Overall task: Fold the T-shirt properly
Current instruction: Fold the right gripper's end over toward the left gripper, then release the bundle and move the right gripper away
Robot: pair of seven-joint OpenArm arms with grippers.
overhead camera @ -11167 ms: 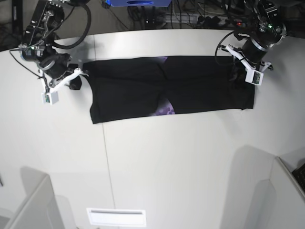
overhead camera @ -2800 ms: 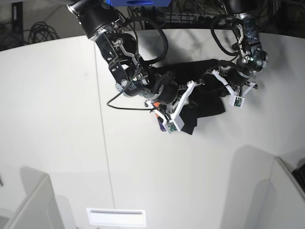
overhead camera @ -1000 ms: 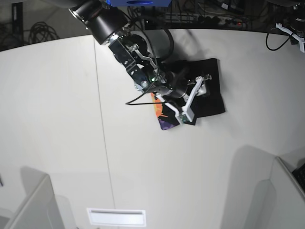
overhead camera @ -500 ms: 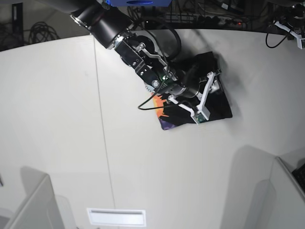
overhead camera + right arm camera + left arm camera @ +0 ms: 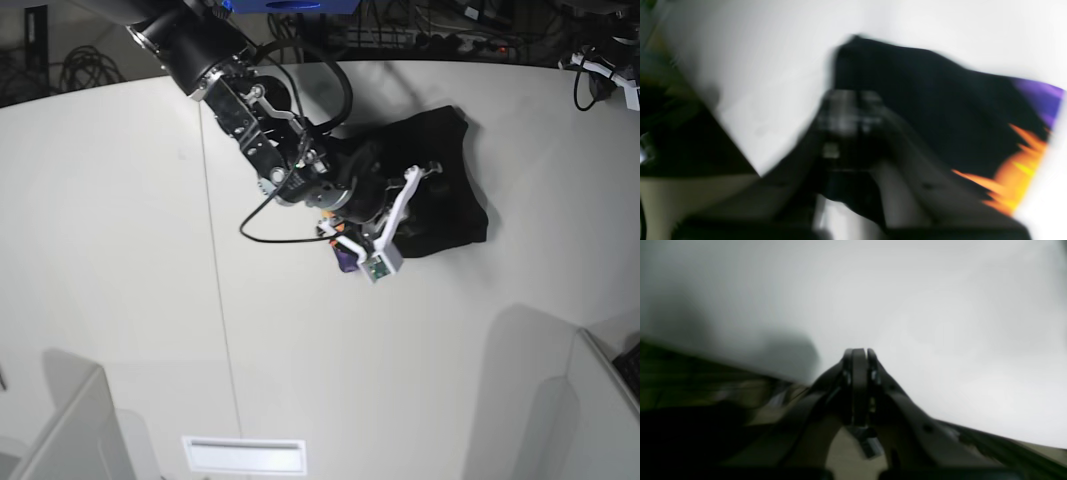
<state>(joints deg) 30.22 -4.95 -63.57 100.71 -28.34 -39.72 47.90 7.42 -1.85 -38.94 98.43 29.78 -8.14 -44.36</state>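
Black cloth of the T-shirt [image 5: 440,200] lies bundled on the white table [image 5: 120,250], far side; the right gripper [image 5: 425,180] is closing above it, the left gripper [image 5: 858,355] closed (parked aside). Final tidying step; next, flatten the loose edges

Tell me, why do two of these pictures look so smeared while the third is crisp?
Right wrist view: heavy motion blur smears the shirt and the right hand. Left wrist view: soft, only the shut left hand fairly clear against pale table. Base view: sharp, with bent edges and soft shadows.
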